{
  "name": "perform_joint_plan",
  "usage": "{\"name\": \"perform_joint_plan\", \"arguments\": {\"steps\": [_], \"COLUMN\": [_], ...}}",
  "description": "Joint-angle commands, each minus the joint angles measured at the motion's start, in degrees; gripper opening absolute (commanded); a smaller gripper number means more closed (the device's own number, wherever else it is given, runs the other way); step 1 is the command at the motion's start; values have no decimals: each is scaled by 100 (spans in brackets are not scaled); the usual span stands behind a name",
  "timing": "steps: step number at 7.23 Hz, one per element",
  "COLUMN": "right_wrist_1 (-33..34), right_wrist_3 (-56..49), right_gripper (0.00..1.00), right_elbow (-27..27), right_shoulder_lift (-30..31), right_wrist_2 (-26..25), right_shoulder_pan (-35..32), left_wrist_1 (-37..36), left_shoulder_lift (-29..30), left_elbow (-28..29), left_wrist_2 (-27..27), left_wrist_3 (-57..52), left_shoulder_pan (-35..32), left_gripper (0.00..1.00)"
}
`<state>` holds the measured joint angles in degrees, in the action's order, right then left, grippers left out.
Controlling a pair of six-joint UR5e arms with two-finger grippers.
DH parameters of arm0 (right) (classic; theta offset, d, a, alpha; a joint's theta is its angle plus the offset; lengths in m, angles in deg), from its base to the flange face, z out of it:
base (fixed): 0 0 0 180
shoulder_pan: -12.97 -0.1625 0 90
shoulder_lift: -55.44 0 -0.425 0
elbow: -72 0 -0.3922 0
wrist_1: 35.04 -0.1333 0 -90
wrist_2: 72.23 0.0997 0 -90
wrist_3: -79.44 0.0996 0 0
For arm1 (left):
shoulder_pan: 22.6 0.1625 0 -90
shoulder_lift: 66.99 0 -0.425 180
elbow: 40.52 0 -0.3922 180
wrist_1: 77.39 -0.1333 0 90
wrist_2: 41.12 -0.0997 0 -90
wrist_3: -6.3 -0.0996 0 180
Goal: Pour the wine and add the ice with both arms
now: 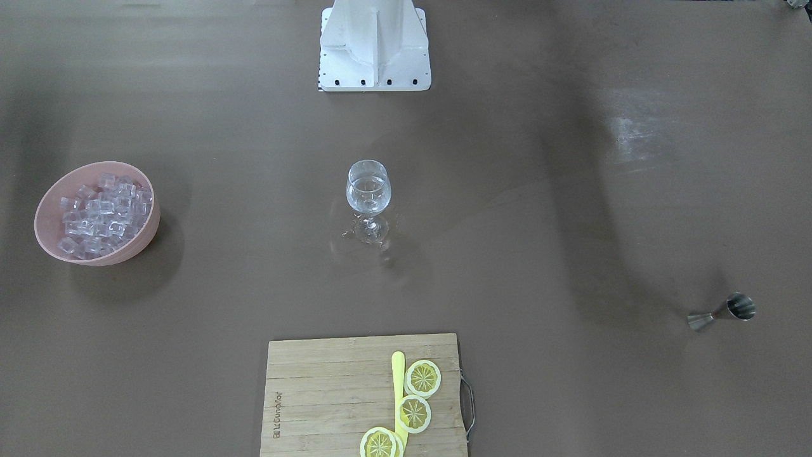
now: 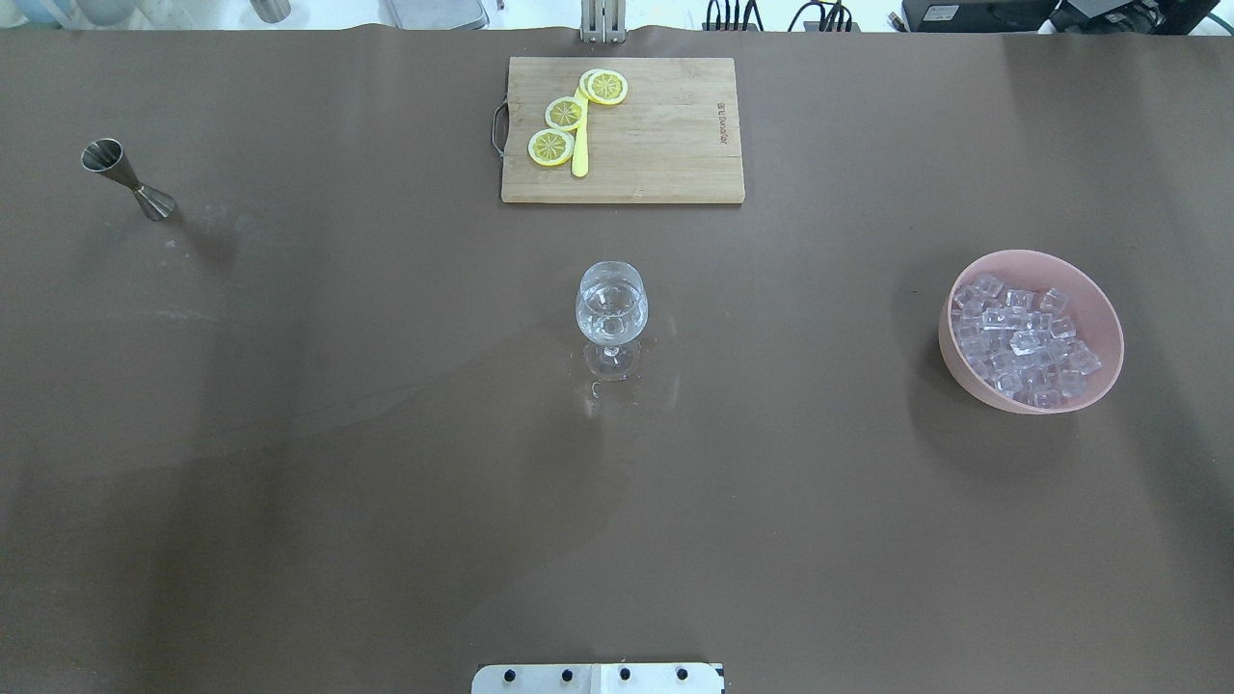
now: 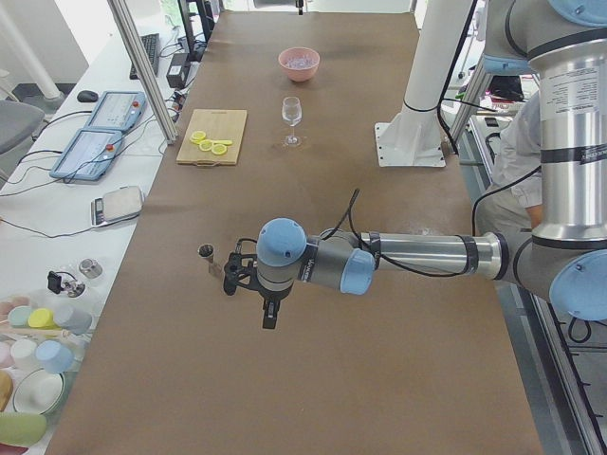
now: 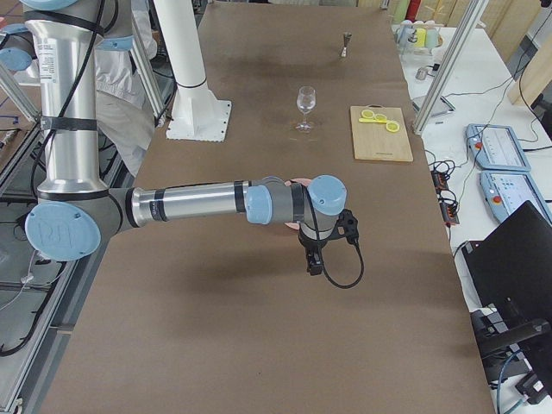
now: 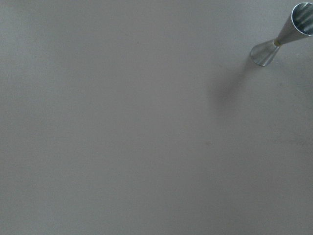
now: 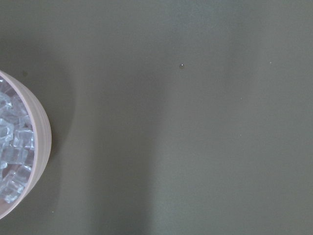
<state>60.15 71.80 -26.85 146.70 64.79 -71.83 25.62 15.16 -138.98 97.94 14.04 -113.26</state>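
From overhead I put the wine glass (image 2: 611, 313) at the centre of the desk (image 2: 289, 482), with everything else laid out around it. That way each arm gets its own side. The steel measuring cup (image 2: 127, 178) stands upright at 10 o'clock, well apart from the glass, in the left arm's half. The pink bowl (image 2: 967, 374) sits at 3 o'clock, in the right arm's half.

The bowl is heaped with ice (image 2: 1022, 342). The glass appears to hold a little wine (image 2: 610, 326), and I see no cube in it, so I judge the ice is the part left to do.

The cutting board (image 2: 665, 145) at 12 o'clock carries lemon slices (image 2: 551, 146) and a yellow stick (image 2: 579, 145).

The left tool (image 3: 269, 318) hangs just beside the measuring cup, and the right tool (image 4: 316, 263) hangs by the bowl. Only the side views show them, so I cannot tell whether either is released or clenched.
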Motion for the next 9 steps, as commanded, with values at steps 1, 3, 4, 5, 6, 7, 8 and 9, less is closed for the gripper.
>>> {"name": "perform_joint_plan", "arguments": {"steps": [1, 3, 4, 5, 6, 7, 8, 9], "right_wrist_1": [0, 0, 0, 0, 9, 9, 9, 9], "right_wrist_3": [0, 27, 27, 9, 35, 35, 35, 35], "right_gripper": [100, 100, 100, 100, 100, 100, 100, 100], "right_elbow": [15, 32, 6, -37, -247, -153, -257, -266], "right_shoulder_lift": [6, -3, -55, -3, 84, 68, 102, 129], "right_wrist_2": [-8, -44, -35, 0, 44, 35, 62, 88], "right_shoulder_pan": [8, -1, 8, -1, -1, -1, -1, -1], "left_wrist_1": [0, 0, 9, 261, 429, 483, 553, 980], "left_shoulder_lift": [-6, -24, -33, -33, -111, -121, -121, -103], "left_elbow": [-15, -59, -59, -198, -208, -148, 10, 29], "left_wrist_2": [42, 104, 104, 104, 104, 43, 86, 78], "left_wrist_3": [0, 9, -17, 0, 9, 9, -17, -9], "left_shoulder_pan": [-5, -5, 4, -13, 4, 4, 4, 4], "left_gripper": [99, 99, 99, 99, 99, 99, 99, 99]}}
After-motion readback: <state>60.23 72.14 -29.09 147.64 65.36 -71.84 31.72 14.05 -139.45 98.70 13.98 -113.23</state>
